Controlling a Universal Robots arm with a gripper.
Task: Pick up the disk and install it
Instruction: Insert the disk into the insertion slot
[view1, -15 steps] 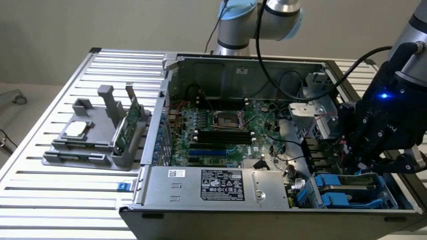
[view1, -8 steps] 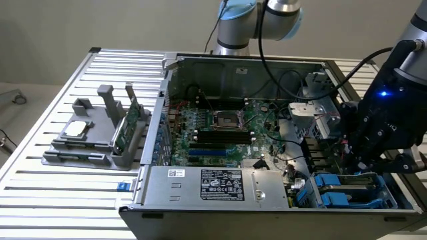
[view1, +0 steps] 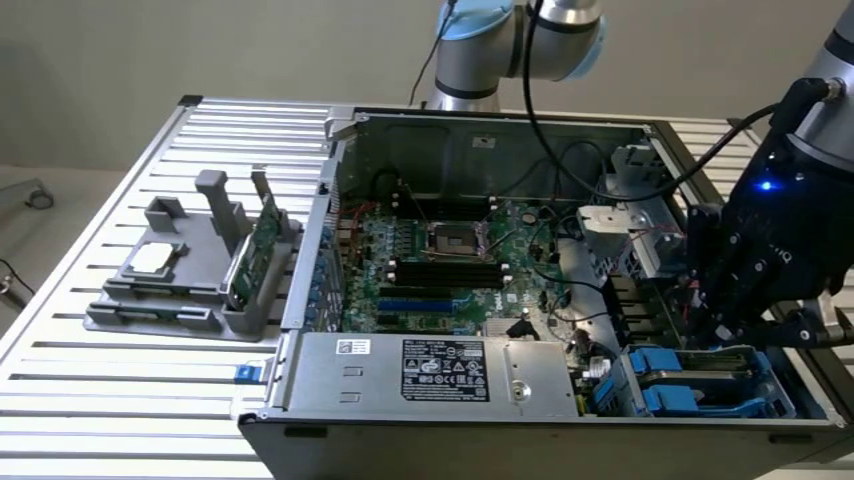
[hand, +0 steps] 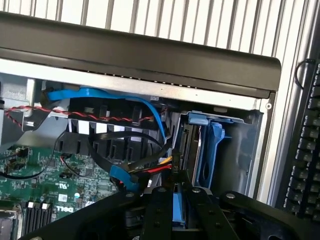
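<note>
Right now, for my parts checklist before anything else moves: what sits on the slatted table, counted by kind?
Open computer case: 1
Grey holder at the exterior view's left of the case: 1
Silver square chip lying in the holder: 1
Green circuit card standing on edge in the holder: 1
Total: 4

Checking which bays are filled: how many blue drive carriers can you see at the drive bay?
2. One blue drive carrier stands in the drive bay; the other stands beside it. More may be hidden.
</note>
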